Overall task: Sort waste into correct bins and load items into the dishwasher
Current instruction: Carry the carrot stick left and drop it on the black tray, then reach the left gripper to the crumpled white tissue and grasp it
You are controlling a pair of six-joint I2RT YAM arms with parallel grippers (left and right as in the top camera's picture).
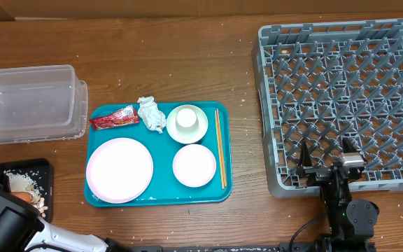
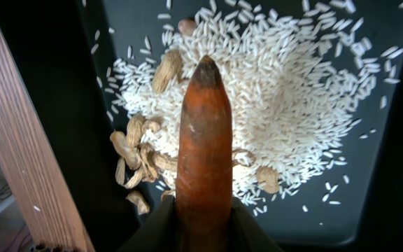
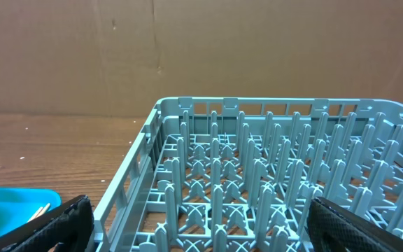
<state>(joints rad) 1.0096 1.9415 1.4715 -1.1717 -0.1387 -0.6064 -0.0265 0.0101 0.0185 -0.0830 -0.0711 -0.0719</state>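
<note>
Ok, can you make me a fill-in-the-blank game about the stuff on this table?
1. The red wrapper lies on the ____ tray, next to the tissue ball.
2. The small white cup stands on a small white ____.
3. The left fingers hold the orange stick above a pile of ____.
4. The biggest plate is pale ____.
Missing words: teal, plate, rice, pink.
</note>
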